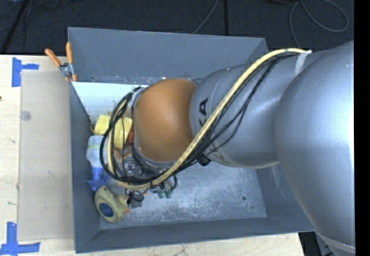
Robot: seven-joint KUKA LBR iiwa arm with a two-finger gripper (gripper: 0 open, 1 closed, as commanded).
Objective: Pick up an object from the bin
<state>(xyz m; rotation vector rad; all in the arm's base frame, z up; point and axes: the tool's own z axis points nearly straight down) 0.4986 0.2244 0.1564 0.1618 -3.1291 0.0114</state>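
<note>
Arm [300, 133] reaches in from the right, wrist deep in the left half of the bin [167, 49]. The orange cover [165, 122] and looped cables [231, 99] hide most of the gripper [139, 191]; only dark hardware shows under the cover's lower edge. Cannot tell whether the gripper is open or closed, and nothing is visibly held.

Nearest thing is a tan-green tape measure [110, 206] with a round blue label, just left of the gripper and slightly toward the bin's near wall, possibly touching it; the view is too cluttered to be sure. A blue piece [95, 182] lies left of the gripper, just beyond the tape measure. Further along that side is a pale bottle-like item [95, 151], then a yellow object [104, 123], partly behind the cables. These form a small heap against the bin's left wall. The bin floor right of the gripper is bare grey metal.
</note>
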